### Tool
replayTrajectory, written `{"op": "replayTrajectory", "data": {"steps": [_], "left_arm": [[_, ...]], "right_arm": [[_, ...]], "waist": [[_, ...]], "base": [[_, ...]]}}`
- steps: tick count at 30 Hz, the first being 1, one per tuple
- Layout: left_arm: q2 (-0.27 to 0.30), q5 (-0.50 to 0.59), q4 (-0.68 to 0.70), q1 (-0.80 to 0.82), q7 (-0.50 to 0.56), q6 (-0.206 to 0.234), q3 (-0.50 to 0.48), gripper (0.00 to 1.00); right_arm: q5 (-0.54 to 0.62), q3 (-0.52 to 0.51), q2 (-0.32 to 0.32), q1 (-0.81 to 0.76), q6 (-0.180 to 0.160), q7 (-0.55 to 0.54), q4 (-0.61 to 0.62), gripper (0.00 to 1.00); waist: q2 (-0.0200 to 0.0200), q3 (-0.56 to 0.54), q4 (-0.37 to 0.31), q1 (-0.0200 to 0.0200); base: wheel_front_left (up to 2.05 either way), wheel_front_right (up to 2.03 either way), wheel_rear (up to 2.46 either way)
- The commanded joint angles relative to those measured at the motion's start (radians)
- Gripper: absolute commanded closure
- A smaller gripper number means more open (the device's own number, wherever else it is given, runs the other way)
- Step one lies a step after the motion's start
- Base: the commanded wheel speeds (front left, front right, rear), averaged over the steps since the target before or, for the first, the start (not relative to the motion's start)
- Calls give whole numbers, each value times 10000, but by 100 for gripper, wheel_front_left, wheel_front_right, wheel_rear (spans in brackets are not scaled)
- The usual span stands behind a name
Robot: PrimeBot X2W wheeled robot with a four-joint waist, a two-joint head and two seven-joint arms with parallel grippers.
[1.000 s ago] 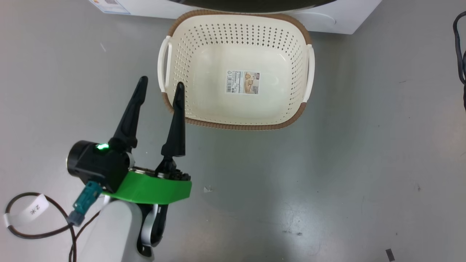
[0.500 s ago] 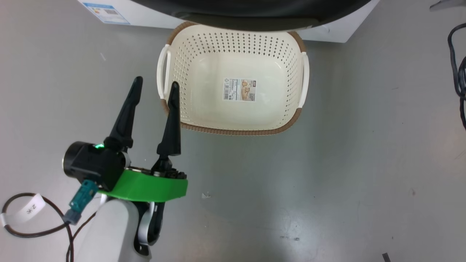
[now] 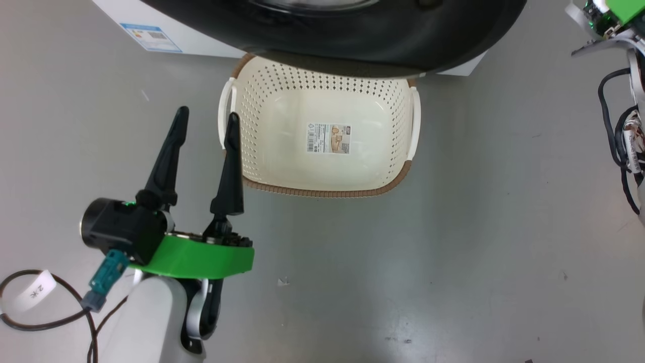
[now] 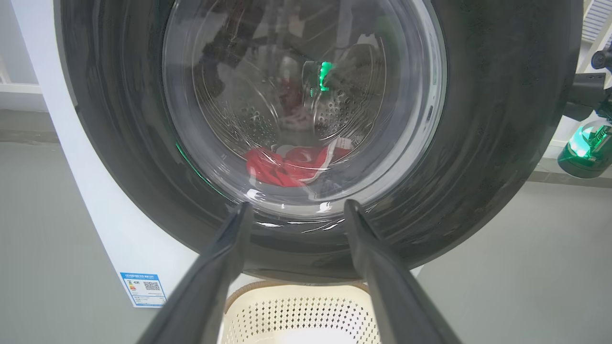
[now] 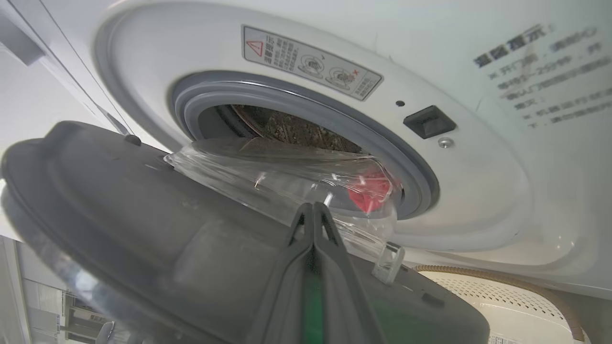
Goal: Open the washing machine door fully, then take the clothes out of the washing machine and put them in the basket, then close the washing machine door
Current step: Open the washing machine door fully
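**While the door stands only part-open, its free edge lies with our right pincer**

Starting at the left, our left pincer (image 3: 205,118) hangs above the floor by the basket's left edge, fingers spread wide and holding nothing. Its wrist camera looks straight at the outer face of the washing machine door (image 4: 497,143), which lies ahead of it and above the basket (image 3: 322,193). The basket stands empty on the floor against the foot of the washing machine (image 4: 114,229), its far rim tucked under the door's lower curve. Behind the glass bowl the clothes (image 4: 287,165) lie as a red heap low in the drum, beyond the door from both arms.

Further right, the right wrist camera shows the door's inner face and the grey rubber ring (image 5: 306,102), with a gap between them. Our right pincer (image 5: 313,206) is pressed shut and grips nothing. It lies along that inner face near the latch edge, tips at the root of the glass bowl. Whether they touch it we cannot tell.

We judge that the coming move turns on one relation. The hinge sits on the left and the free edge on the right, and the right arm is the nearer one, placed behind the door. A wider swing would carry the door toward the left pincer's side, so that arm may need to stand clear.
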State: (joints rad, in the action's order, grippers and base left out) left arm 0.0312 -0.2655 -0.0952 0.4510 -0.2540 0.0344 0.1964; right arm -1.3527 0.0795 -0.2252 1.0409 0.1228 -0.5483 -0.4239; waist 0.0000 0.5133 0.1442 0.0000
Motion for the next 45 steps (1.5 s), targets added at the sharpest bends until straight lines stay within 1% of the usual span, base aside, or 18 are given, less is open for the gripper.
{"op": "replayTrajectory", "data": {"steps": [1,19,34,45], "left_arm": [[191,-20,258,-186,-78,25,-346,0],[191,-134,344,-515,-78,168,-389,0],[191,-282,497,-958,-78,385,-405,0],[191,-270,519,-1333,-78,424,-528,0]], "right_arm": [[-134,332,288,-247,79,-227,579,100],[-1,669,88,-1363,79,-585,1463,100],[177,623,-87,-2802,79,-859,2405,100],[313,518,126,-3680,79,-1212,3014,100]], "waist": [[0,-109,37,0],[0,-748,263,0],[0,-1471,1002,0],[0,-1964,1363,0]], "base": [[0,0,0],[0,0,0],[0,0,0],[0,0,0]]}}
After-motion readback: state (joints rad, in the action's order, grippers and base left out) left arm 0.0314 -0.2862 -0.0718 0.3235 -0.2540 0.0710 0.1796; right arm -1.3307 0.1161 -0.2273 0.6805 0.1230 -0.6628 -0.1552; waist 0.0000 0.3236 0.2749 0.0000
